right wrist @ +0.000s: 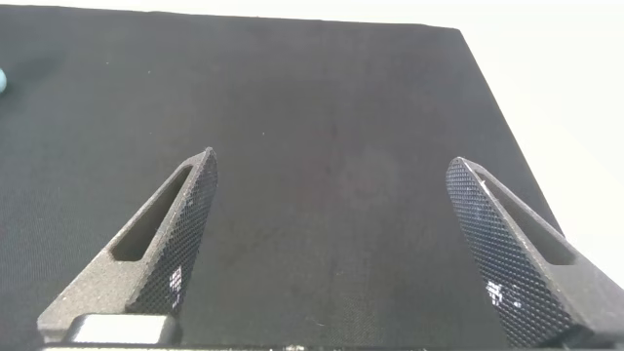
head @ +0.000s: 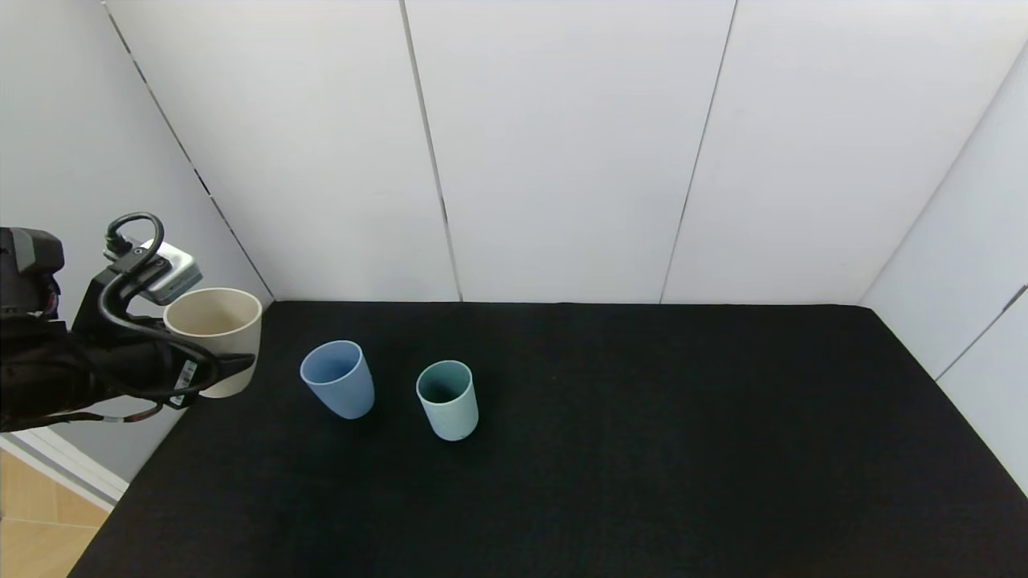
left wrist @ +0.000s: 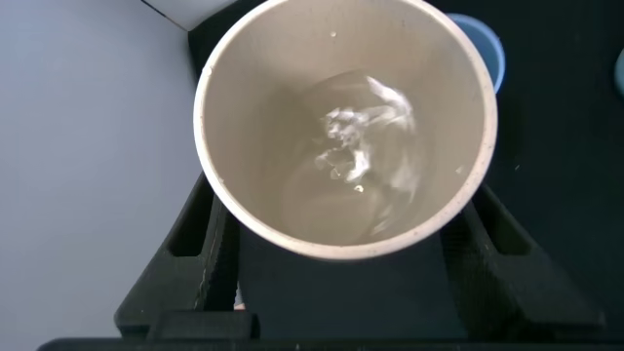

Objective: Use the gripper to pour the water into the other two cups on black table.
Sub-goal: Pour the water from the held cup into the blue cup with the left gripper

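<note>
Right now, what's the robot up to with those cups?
The left gripper is shut on the cream cup, holding it upright at the left edge of the black table. The water is in that cup. The light blue cup and the teal cup stand upright on the table just to its right, and no pouring into them shows yet. The right gripper hangs open over bare table, holding nothing.
</note>
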